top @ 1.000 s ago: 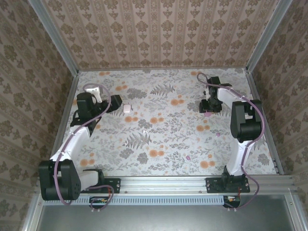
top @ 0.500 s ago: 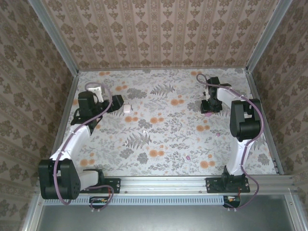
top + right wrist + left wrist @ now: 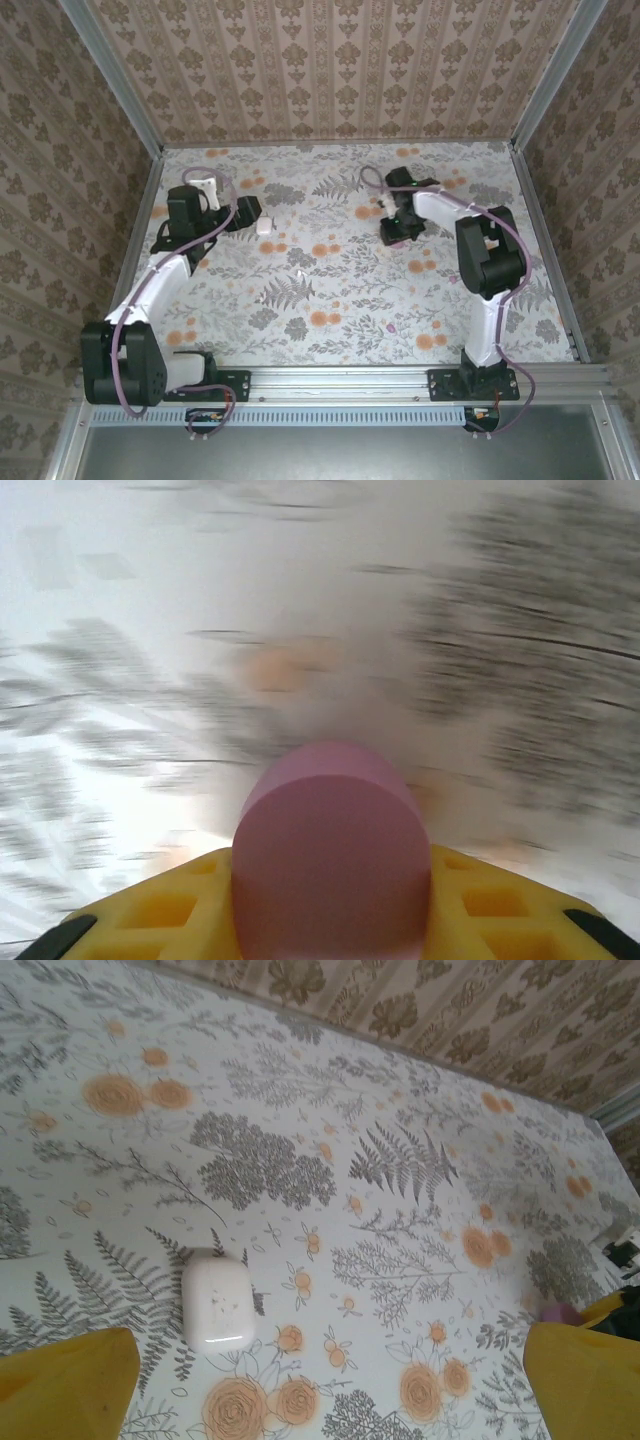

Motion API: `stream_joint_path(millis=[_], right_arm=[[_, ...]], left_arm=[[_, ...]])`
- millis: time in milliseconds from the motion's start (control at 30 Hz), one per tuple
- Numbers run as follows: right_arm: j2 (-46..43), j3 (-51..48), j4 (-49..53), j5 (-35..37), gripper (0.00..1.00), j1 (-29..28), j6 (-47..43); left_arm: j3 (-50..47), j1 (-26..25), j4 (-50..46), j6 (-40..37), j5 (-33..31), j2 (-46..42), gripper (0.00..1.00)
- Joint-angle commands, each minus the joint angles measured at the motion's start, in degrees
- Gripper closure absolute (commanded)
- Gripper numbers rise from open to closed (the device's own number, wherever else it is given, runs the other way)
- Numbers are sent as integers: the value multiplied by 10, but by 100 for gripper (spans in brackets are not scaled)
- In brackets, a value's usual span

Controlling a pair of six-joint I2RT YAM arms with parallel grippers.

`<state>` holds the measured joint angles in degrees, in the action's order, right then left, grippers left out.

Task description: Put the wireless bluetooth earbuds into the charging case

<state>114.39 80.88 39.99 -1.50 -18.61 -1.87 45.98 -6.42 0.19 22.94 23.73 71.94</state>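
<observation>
At the near edge of the flowered counter (image 3: 330,310) we see both arm bases, and the charging case (image 3: 264,225), a small white rounded square that looks closed, lies flat well beyond them toward the far left. The left gripper (image 3: 247,215) sits just left of the case with its jaws spread wide. From its wrist camera the case rests between and a little ahead of the two yellow fingertips (image 3: 70,1385), touching neither. Well to the right of the case, at about the same depth, the right gripper (image 3: 392,230) hangs low over the counter. Its yellow jaws are drawn in on either side of a pink rounded piece (image 3: 330,850), pinching it, and the piece looks sharp while the counter under it is a blur. We cannot pick the tiny white earbuds out of the floral print with any certainty. Beyond the case, the papered back wall (image 3: 330,70) closes off the counter.
</observation>
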Motion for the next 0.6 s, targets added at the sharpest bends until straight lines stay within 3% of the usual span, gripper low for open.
stream_joint_path(millis=[0,133,567], right_arm=[[2,-14,-18,-6,60,-42,-18],[17,-4,-10,14,57,-73,-23],[-8,-36,-36,-8,48,-74,-17]], left_arm=[[29,-10,-16,-1,22,18,0],[38,-14,-30,-3,24,29,1],[48,-15,-34,-14,32,44,0]])
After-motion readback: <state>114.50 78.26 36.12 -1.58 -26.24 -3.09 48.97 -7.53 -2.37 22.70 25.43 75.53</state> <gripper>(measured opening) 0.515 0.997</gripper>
